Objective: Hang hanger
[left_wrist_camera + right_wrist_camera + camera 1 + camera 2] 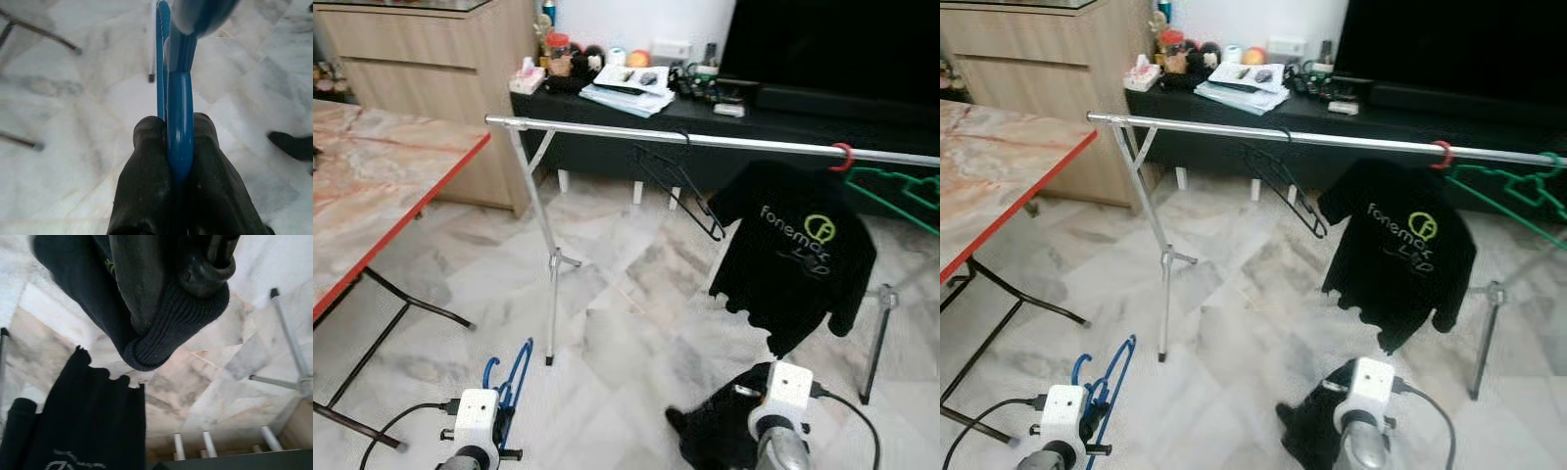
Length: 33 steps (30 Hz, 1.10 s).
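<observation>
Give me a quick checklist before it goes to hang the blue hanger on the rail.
1. Left hand grips the blue hanger: ok, fingers closed on it.
2. Right hand holds the dark garment: ok, cloth caught at its fingers in the right wrist view.
3. Garment on the blue hanger: not ok, they are apart.
4. Free space on the rail: ok, bare stretch left of the black hanger.
5. Rail already holds the black T-shirt and green hanger: ok, both toward the right end.
6. Hook facing the rail: cannot tell.
</observation>
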### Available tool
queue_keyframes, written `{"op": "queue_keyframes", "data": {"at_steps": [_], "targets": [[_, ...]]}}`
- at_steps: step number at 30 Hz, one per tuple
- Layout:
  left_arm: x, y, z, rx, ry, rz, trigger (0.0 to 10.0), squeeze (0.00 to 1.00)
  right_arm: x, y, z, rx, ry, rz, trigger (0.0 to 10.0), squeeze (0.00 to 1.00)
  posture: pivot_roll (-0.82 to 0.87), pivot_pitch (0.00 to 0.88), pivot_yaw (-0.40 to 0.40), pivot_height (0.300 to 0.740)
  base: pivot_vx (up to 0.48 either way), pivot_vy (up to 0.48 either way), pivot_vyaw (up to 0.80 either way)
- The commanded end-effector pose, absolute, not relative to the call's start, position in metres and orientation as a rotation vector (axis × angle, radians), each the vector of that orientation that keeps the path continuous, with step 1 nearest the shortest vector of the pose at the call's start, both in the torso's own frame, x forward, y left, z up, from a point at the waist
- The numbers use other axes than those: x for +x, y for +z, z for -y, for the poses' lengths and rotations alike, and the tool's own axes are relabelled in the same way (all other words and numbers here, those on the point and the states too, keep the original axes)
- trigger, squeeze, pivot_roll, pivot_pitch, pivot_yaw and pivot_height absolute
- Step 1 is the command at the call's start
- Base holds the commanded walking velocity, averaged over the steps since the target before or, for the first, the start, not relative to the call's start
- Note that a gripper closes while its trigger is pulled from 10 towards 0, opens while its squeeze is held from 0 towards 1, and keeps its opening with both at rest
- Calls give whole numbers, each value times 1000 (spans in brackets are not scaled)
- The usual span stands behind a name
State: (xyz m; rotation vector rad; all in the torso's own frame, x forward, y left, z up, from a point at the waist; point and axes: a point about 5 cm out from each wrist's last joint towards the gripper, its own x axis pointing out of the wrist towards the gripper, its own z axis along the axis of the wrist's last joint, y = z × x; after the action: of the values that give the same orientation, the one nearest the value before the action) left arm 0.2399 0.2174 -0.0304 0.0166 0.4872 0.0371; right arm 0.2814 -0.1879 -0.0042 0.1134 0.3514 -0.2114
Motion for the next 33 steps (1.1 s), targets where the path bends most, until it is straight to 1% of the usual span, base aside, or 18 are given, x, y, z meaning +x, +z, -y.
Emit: {"op": "queue_keyframes", "data": {"at_steps": [1, 9, 17, 28, 33], "targets": [[236, -35, -216, -8, 55, -518, 10000, 0, 284, 0, 197, 101, -225, -339, 10000, 0, -36, 34, -27, 740, -311, 0, 0], [242, -30, -221, -9, 77, -493, 10000, 0, 289, 3, 198, 122, -236, -341, 10000, 0, -18, 0, -33, 740, -312, 0, 0], [242, -29, -221, -17, 92, -476, 10000, 0, 288, 3, 202, 125, -239, -346, 10000, 0, 3, 0, -44, 740, -313, 0, -722], [235, -29, -227, -7, 94, -453, 10000, 0, 285, 0, 199, 131, -233, -344, 10000, 0, 19, 15, -32, 740, -313, 0, 0], [232, -29, -231, 3, 97, -453, 10000, 0, 281, -3, 200, 132, -240, -354, 10000, 0, 12, 11, -16, 740, 0, 0, 0]]}}
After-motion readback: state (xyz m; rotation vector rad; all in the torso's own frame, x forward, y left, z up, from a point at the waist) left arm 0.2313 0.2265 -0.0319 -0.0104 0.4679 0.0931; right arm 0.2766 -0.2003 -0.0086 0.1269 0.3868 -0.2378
